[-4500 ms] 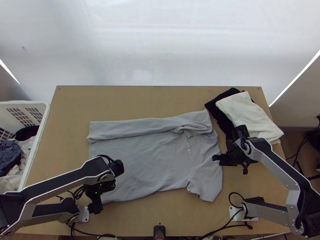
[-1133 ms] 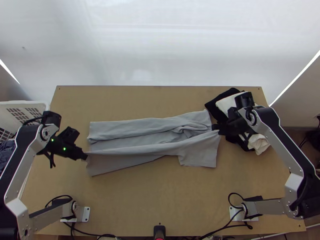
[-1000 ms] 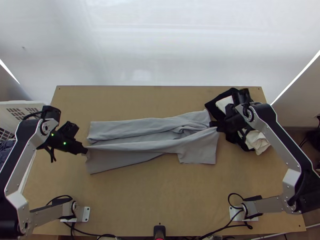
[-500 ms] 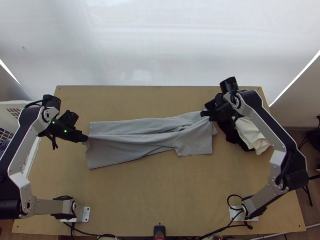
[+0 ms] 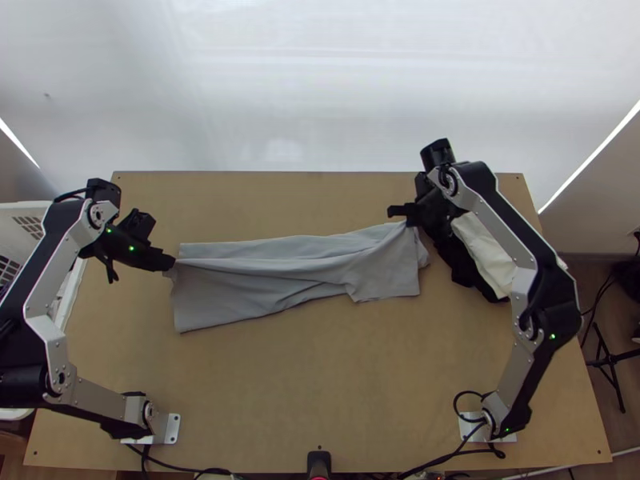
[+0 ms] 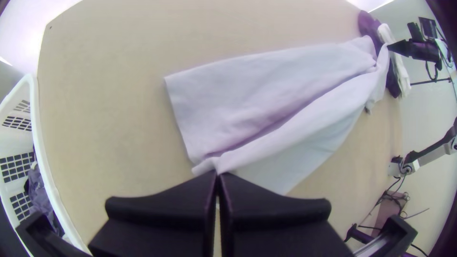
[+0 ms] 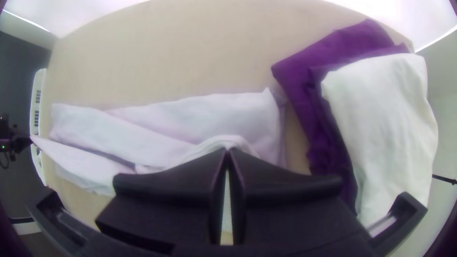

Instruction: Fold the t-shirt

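Left claw (image 5: pixel 171 263) and right claw (image 5: pixel 405 214) pinch the grey t-shirt (image 5: pixel 300 272), a long strip of creased cloth

Grey t-shirt (image 5: pixel 232 300) lies lengthwise across the table (image 5: pixel 320 384), its near side drawn up in a long fold. Left gripper (image 5: pixel 170 265) grips one end; right gripper (image 5: pixel 402 214) grips the other, near black cloth (image 5: pixel 458 260) and white cloth (image 5: pixel 486 250). White basket (image 5: pixel 28 210) sits beside the table's left edge.

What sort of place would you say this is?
Probably a laundry-folding workstation: a light wooden table bears a grey t-shirt and folded white cloth, with a laundry basket beside it.
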`<state>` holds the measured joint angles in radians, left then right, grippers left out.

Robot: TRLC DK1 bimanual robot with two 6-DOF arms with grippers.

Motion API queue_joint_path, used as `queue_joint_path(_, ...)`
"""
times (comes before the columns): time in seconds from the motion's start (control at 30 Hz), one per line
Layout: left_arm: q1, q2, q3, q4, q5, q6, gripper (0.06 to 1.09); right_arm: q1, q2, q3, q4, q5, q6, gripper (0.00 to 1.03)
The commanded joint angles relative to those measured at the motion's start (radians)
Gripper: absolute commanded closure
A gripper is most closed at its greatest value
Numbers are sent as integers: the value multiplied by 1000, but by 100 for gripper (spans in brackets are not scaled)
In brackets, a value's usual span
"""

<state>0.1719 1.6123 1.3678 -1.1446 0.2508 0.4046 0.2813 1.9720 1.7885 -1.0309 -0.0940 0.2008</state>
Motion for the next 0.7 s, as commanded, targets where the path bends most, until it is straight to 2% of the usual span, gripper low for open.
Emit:
queue_joint_path(0.0,5,49,16,29,1,-4,105,6,91,95,-1,4,3,100)
queue_joint_path(0.3,20,176,24,125,1,-16,104,9,156,146,-1,36,12,100)
queue_joint_path(0.4,23,205,27,144,2,-33,89,7,176,152,-1,53,12,100)
queue_joint_path(0.67,37,258,11,175,1,-23,90,4,202,149,-1,112,11,100)
